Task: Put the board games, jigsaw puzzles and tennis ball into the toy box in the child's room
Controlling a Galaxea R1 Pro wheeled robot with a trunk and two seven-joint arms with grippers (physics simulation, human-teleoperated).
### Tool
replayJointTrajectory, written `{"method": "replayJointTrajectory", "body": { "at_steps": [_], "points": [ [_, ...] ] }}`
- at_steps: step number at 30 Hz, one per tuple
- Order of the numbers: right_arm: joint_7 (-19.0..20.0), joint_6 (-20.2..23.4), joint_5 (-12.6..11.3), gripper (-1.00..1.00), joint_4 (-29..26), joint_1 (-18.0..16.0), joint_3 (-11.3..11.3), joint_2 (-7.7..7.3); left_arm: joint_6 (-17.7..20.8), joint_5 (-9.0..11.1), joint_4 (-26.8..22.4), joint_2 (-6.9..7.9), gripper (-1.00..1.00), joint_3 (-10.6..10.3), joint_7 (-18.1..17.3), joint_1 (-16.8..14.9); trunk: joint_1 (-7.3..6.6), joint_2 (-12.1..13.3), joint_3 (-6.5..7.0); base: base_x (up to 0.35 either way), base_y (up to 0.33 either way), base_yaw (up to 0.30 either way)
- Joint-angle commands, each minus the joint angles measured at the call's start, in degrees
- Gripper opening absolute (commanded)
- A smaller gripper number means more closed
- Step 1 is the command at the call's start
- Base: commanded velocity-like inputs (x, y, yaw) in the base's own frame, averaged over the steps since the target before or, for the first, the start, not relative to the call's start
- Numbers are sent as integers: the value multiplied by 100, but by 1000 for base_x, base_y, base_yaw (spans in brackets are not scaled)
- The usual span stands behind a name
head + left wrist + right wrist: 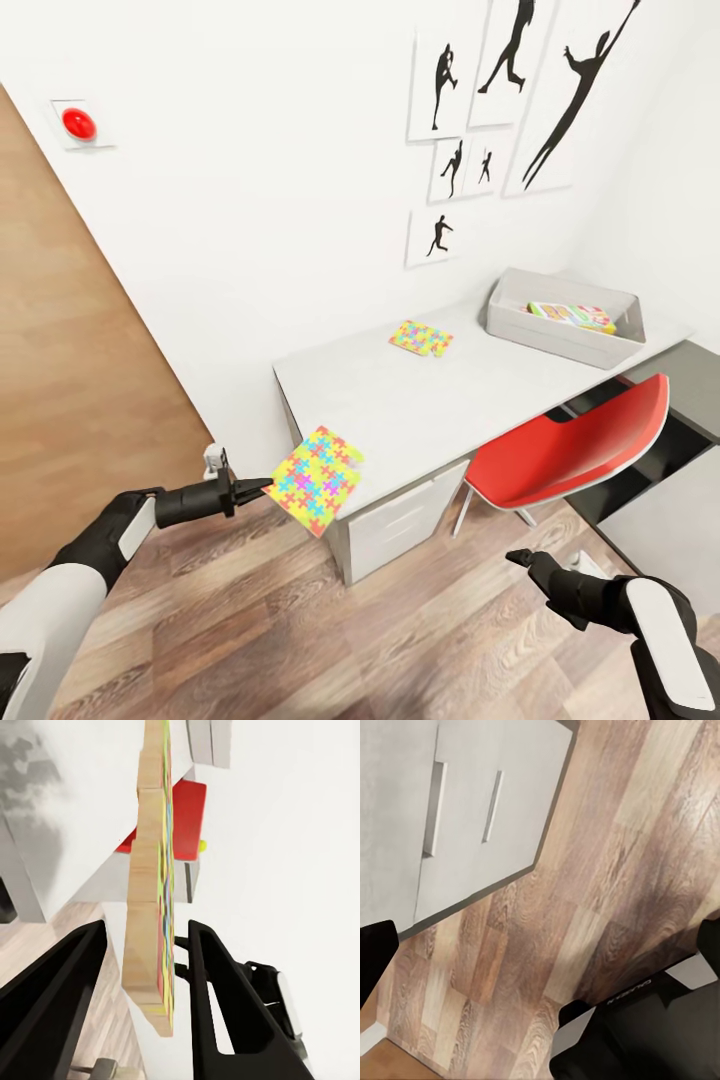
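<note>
Carrying one jigsaw puzzle (315, 479) clamped in our left gripper (262, 487) at the table (420, 405) corner, we judge the next move a long reach to the toy box (563, 316) far beyond it; right gripper (520, 558) state unclear.

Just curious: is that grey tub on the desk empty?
No. The toy box holds one colourful printed box lying inside; the rest looks bare.

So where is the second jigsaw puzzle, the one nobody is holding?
In the head view the loose jigsaw puzzle lies flat on the pale table near the wall, left of the toy box and below the silhouette prints.
</note>
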Motion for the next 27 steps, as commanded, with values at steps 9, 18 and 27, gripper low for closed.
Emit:
{"method": "replayJointTrajectory", "body": {
  "at_steps": [9,18,27],
  "points": [
    [-59,16,-53,100,-2,-5,2,18,44,4,1,14,-100,1,-5,-2,3,-10,76,-69,0,0],
    [-59,16,-53,100,-10,-5,2,29,44,4,-4,9,-100,1,-2,0,3,-10,161,-74,0,0],
    [-59,16,-53,100,-6,-5,10,39,44,4,-3,13,-100,1,-3,-2,3,-10,246,-2,0,0]
  ]
}}
